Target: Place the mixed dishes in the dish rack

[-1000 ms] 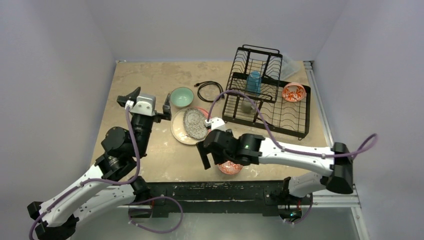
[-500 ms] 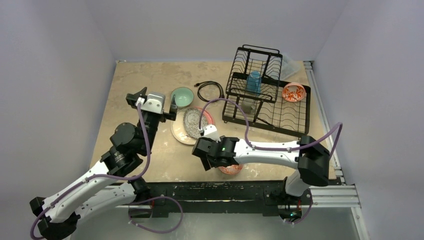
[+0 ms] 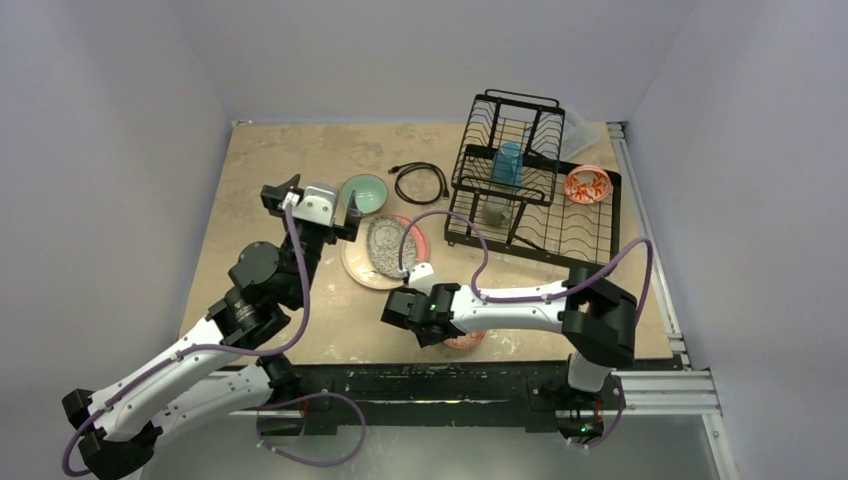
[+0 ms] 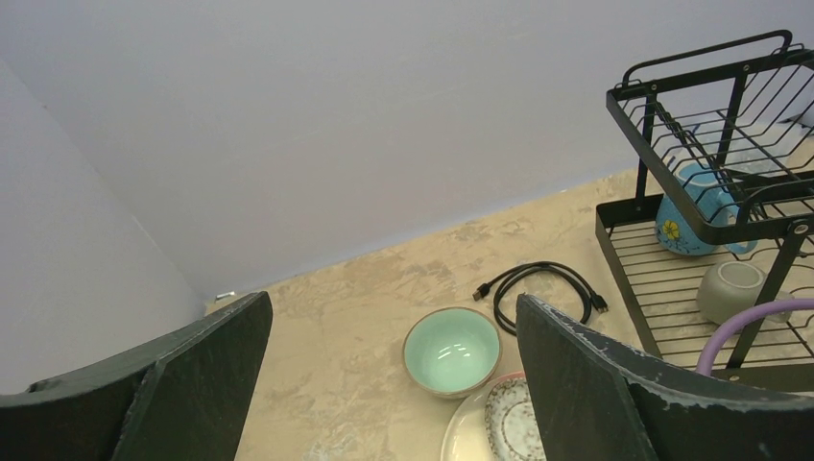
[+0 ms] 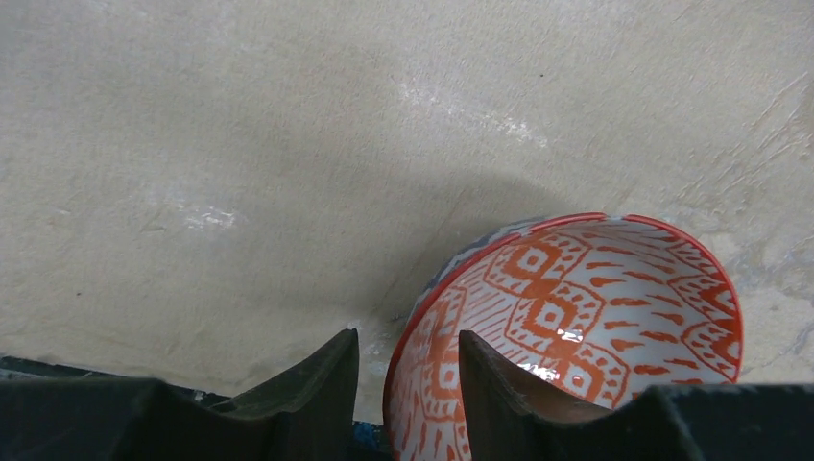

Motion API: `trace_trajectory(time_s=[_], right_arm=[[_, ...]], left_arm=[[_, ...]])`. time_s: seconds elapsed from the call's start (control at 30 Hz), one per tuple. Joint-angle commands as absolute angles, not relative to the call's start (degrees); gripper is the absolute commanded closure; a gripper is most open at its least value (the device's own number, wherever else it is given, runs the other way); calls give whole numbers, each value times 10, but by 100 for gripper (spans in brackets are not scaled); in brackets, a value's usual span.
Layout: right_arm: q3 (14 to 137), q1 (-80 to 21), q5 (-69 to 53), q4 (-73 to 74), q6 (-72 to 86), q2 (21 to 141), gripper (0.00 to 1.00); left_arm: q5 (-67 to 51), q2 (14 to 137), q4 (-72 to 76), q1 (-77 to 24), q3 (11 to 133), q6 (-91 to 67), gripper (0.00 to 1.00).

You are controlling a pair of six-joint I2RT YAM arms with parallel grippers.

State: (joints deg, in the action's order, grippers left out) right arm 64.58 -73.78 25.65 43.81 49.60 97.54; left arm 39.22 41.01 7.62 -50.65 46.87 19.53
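Note:
A small red-orange patterned bowl [image 3: 462,340] [image 5: 595,307] sits near the table's front edge. My right gripper [image 3: 440,335] [image 5: 408,336] straddles its near rim, one finger inside and one outside, with a gap still showing at the rim. My left gripper [image 3: 312,200] [image 4: 392,303] hovers wide open and empty to the left of the teal bowl [image 3: 364,193] [image 4: 452,351]. A grey speckled oval dish [image 3: 385,245] [image 4: 514,432] lies on the cream-and-pink plate [image 3: 355,262] [image 4: 466,432]. The black dish rack [image 3: 610,215] [image 4: 649,134] holds a blue cup [image 3: 508,163] [image 4: 683,216], a grey mug [image 3: 493,212] [image 4: 731,291] and another red-orange bowl [image 3: 587,184].
A black coiled cable [image 3: 420,182] [image 4: 538,288] lies between the teal bowl and the rack. Purple arm cables loop over the plate and the rack's front. Grey walls close in the table on three sides.
My right arm folded back and leftward, bringing the gripper down onto the near bowl's rim as its jaws narrowed. The left gripper moved right and forward, toward the teal bowl.

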Motion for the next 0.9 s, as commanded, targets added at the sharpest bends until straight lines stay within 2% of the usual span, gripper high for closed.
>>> trace_trajectory(time_s=[0.0, 0.1, 0.23, 0.37, 0.53, 0.7, 0.87], right_arm=[[647, -746, 272, 430, 524, 1000, 61], [650, -748, 277, 431, 528, 1015, 69], [661, -750, 284, 443, 532, 1015, 88], [679, -750, 291, 451, 527, 981, 100], [702, -750, 278, 417, 482, 893, 100], [644, -750, 230, 292, 441, 726, 100], [599, -749, 302, 287, 445, 589, 100]], left_arm=[[385, 415, 81, -505, 470, 191, 3], [385, 417, 79, -505, 471, 190, 4], [385, 419, 79, -504, 471, 190, 4], [383, 421, 79, -505, 471, 190, 5], [384, 420, 78, -505, 471, 191, 5], [386, 420, 78, -505, 472, 193, 5], [386, 421, 77, -505, 472, 190, 5]])
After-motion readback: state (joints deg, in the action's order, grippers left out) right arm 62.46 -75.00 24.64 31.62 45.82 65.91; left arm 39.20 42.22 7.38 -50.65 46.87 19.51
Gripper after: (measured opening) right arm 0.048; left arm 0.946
